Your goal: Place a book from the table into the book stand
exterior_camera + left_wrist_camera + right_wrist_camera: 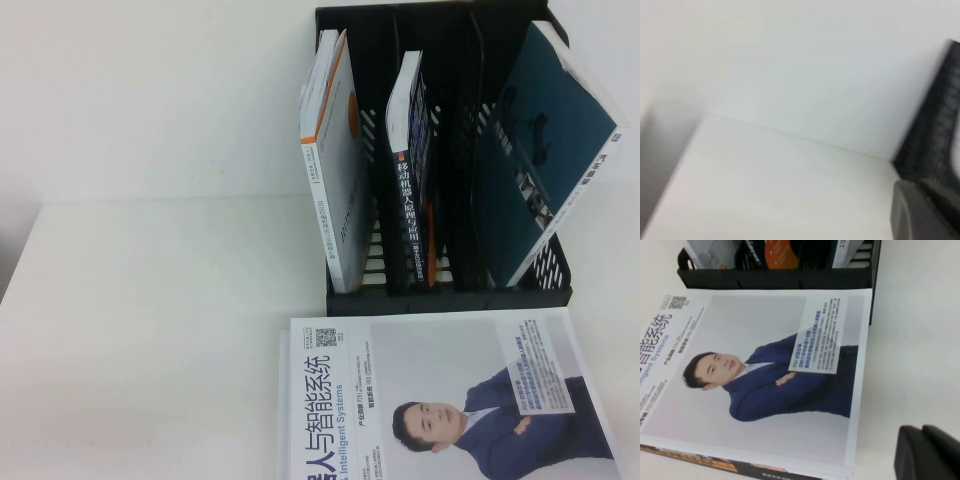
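The book (550, 140), with its dark teal back cover showing, stands in the rightmost slot of the black book stand (450, 300), leaning right and rising above the rim. The stand sits at the back of the white table (150, 330). Neither gripper shows in the high view. My left gripper (927, 210) is shut and empty, over the bare table to the left of the stand (935, 125). My right gripper (927, 452) is shut and empty over the table, just right of the flat book, in front of the stand (775, 279).
A white book picturing a man in a blue suit (450, 400) lies flat in front of the stand, also in the right wrist view (765, 375). A white book with an orange edge (335, 170) and a dark book (412, 170) fill the other slots.
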Controlling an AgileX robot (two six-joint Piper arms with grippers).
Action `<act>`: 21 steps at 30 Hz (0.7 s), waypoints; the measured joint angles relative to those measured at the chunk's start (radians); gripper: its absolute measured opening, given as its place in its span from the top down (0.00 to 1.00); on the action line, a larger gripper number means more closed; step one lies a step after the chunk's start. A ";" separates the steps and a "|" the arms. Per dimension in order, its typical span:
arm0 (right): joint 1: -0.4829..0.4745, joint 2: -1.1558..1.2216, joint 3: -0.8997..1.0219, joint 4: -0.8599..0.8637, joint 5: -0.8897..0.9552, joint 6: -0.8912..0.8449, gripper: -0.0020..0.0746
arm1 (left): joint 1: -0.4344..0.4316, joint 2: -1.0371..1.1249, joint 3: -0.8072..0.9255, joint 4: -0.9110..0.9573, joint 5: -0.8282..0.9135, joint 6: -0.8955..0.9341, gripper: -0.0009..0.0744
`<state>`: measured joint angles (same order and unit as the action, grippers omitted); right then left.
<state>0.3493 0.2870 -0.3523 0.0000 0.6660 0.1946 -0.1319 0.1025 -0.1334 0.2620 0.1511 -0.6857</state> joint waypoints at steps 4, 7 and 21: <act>0.000 0.000 0.000 0.000 0.000 0.000 0.98 | 0.074 -0.102 0.062 -0.029 0.069 0.012 0.99; 0.000 0.000 0.002 0.000 0.000 0.000 0.98 | 0.097 -0.111 0.108 -0.049 0.097 0.046 0.99; 0.000 0.000 0.002 0.000 0.000 0.000 0.98 | 0.104 -0.114 0.153 -0.066 0.160 0.140 0.99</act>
<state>0.3493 0.2870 -0.3506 0.0000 0.6660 0.1946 -0.0275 -0.0113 0.0198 0.1956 0.3111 -0.5460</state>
